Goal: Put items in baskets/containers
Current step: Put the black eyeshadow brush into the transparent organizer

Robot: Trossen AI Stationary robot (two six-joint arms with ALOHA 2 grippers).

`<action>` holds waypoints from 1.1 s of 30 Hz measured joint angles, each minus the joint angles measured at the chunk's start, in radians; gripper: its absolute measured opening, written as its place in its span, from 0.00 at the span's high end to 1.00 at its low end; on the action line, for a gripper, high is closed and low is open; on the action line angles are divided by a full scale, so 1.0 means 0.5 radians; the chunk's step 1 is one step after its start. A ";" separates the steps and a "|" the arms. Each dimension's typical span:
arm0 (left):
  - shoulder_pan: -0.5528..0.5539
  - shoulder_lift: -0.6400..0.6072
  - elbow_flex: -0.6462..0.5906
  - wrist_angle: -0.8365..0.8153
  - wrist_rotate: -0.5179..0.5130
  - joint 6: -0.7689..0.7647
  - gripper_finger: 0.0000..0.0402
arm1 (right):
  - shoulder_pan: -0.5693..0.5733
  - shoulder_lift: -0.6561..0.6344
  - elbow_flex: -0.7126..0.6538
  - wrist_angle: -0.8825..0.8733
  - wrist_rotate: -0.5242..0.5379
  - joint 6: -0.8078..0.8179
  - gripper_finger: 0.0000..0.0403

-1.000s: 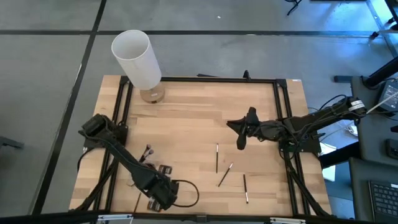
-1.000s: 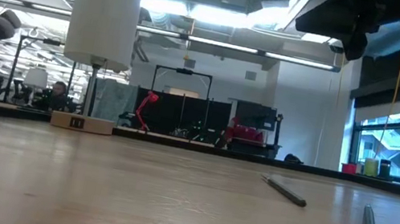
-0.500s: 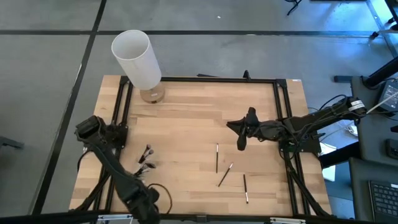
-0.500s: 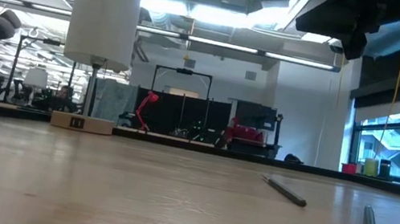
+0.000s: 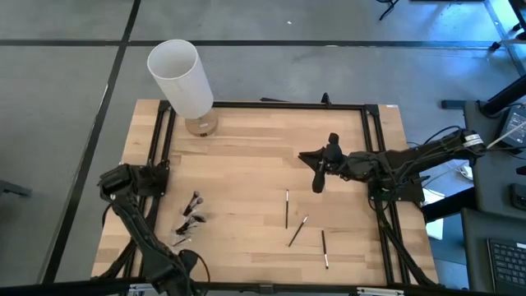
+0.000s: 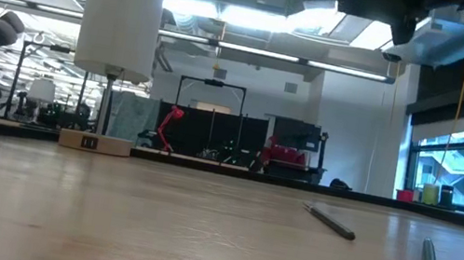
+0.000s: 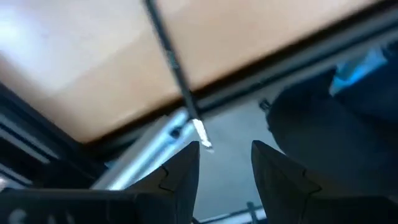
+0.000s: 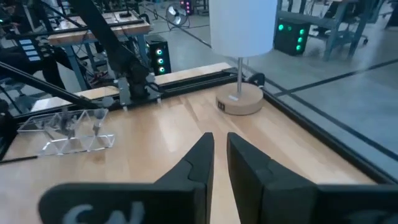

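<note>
Now the left arm has swung back off the near edge of the surface (image 5: 246,156), and its claw (image 7: 225,163), which was over the front-left corner a second ago, sits past that edge with its fingers a little apart and nothing between them; in the left wrist view one thin brush (image 7: 169,59) runs across the wood above them, blurred. The right claw (image 5: 319,182) has barely shifted, hanging above the right-centre of the surface with its fingers nearly together and empty. Three loose brushes lie right of centre: one (image 5: 286,208) straight, one (image 5: 297,231) slanting, and one nearer the front. A clear container (image 8: 68,129) stands upright at the left with a cluster of brushes (image 5: 191,214) in it; I cannot count those. One tall white cylinder (image 5: 180,76) stands on one tan base (image 5: 201,126) at the far-left corner. From the low view only two loose brushes show, and the container is cut off at the left.
</note>
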 joint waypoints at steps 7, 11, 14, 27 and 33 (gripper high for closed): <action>-0.011 0.020 0.001 -0.114 -0.144 -0.049 0.65 | -0.027 0.000 0.007 0.003 -0.002 -0.022 0.89; -0.028 0.083 0.001 -0.114 -0.154 -0.009 0.65 | -0.026 0.000 0.007 0.006 -0.006 -0.042 0.89; -0.053 0.137 0.001 -0.090 -0.127 0.007 0.65 | -0.026 0.000 0.007 0.001 -0.007 -0.043 0.89; -0.100 0.271 0.002 -0.073 -0.042 -0.045 0.65 | -0.026 0.000 0.007 0.015 -0.007 -0.046 0.89; -0.090 0.301 0.008 -0.057 -0.020 -0.047 0.66 | -0.026 0.000 0.007 0.015 -0.007 -0.047 0.89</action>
